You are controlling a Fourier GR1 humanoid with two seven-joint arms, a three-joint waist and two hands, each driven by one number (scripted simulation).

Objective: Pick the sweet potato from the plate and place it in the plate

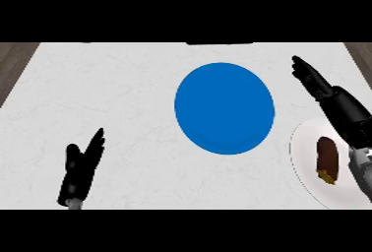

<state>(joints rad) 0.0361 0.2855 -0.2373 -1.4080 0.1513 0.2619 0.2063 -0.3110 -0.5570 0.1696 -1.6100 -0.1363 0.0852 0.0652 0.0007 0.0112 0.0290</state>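
Nothing is moved yet: sweet potato point(327, 160) is lying on white plate point(308, 170), blue plate point(224, 109) is waiting, both left hand point(80, 170) and right hand point(320, 86) showing straight, empty fingers.

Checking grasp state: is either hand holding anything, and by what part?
Nothing is held. The right hand is open above the white plate, where the sweet potato lies untouched. The left hand rests open at lower left.
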